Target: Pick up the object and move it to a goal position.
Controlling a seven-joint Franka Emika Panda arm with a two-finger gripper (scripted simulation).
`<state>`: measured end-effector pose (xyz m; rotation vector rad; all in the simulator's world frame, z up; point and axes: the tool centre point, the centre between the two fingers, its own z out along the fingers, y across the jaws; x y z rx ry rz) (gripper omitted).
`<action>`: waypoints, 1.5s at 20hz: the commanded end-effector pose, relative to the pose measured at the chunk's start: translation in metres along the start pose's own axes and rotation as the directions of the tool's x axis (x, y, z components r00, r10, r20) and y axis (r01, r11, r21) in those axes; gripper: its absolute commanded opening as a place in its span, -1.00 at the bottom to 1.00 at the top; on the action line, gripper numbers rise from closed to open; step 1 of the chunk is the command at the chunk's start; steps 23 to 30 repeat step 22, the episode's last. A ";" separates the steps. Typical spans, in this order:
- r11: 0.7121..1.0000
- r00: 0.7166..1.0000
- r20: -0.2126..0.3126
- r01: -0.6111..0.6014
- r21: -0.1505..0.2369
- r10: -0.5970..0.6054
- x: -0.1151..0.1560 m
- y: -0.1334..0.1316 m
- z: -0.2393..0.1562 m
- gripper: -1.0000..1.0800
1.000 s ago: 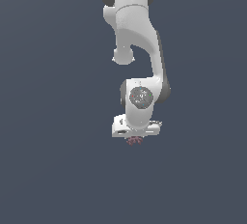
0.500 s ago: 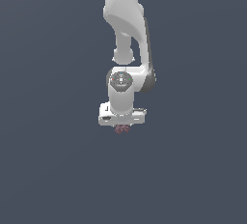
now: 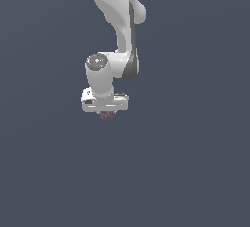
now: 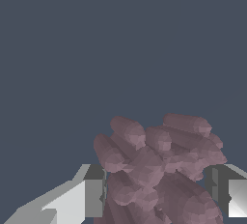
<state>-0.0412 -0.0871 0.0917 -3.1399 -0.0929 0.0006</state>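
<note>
My hand (image 3: pixel 106 112) is clamped on the lump (image 3: pixel 107 116), left of centre in the exterior view. The lump sits between my fingers (image 4: pixel 82 201), poking out just below them, against plain grey.

Flat, plain dark slate-grey surface (image 3: pixel 195 172) fills both views — uniform, unmarked; nothing seen resting on it.
</note>
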 end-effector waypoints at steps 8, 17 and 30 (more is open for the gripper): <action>1.000 1.000 -0.001 0.000 0.001 0.000 -0.063 0.071 -0.023 -1.00; 1.000 1.000 -0.001 0.000 0.001 0.000 -0.093 0.107 -0.036 -1.00; 1.000 1.000 -0.001 0.000 0.000 0.000 -0.094 0.110 -0.036 -1.00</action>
